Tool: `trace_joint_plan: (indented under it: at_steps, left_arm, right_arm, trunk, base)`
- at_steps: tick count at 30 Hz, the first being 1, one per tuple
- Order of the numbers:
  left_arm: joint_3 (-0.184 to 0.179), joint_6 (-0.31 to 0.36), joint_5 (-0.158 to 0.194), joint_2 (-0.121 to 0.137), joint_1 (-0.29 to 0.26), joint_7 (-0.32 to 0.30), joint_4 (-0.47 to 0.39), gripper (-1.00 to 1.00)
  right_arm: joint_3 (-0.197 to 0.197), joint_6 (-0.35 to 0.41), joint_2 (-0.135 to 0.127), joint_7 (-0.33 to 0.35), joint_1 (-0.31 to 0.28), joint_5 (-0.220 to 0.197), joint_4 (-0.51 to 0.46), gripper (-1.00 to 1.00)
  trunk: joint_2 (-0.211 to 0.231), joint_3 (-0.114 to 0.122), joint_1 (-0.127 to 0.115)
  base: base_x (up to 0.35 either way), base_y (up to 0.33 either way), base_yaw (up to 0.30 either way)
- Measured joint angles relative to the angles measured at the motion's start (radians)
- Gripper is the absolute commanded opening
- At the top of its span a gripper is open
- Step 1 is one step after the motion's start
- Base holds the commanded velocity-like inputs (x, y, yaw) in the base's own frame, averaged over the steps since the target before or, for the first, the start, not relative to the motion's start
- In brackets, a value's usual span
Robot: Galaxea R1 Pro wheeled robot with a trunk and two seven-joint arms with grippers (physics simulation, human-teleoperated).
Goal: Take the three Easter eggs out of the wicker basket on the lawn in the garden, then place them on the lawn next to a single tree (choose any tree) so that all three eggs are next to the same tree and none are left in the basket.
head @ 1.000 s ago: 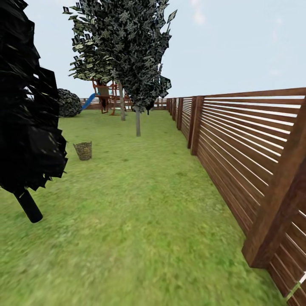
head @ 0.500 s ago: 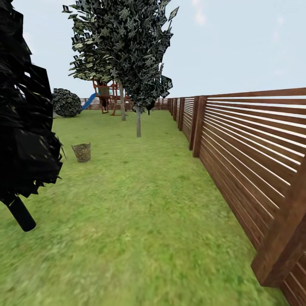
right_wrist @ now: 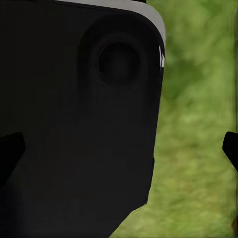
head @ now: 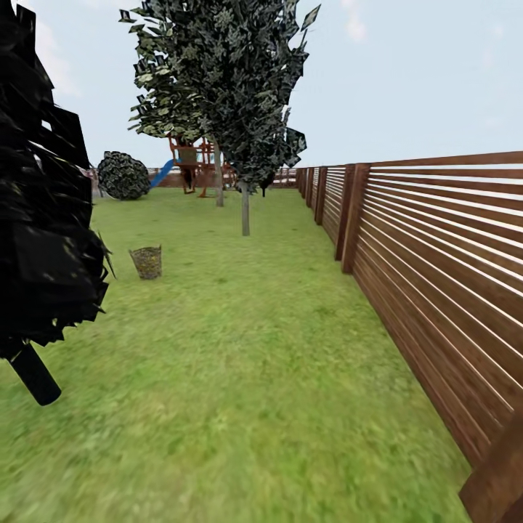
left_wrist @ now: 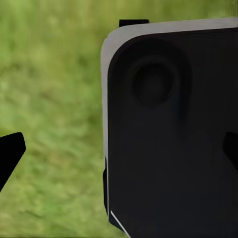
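The wicker basket (head: 147, 261) stands upright on the lawn (head: 240, 363), well ahead and left of centre; its contents are too small to make out. Beyond it rises the tree (head: 245, 211), near the slatted fence (head: 436, 254). A black tree (head: 43, 218) stands close at the left. In the wrist views both grippers' fingertips sit wide apart over grass.

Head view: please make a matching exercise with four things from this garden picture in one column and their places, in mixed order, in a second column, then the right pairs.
Things:
1. basket
2. fence
3. black tree
4. playset

Places:
A. far end of the lawn
B. along the right side
C. on the grass, left of centre
D. close by, at the left edge

Pairs: 1-C, 2-B, 3-D, 4-A
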Motion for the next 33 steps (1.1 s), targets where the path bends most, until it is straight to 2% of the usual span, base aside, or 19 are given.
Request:
trace_joint_plan:
  at_steps: [33]
  left_arm:
    - [0.0, 0.0, 0.0, 0.0, 0.0, 0.0, 0.0, 1.0]
  right_arm:
    - [0.0, -0.001, -0.001, 0.002, 0.0, 0.0, 0.0, 1.0]
  trunk:
    - [0.0, 0.0, 0.0]
  base:
    - [0.33, 0.0, 0.012]
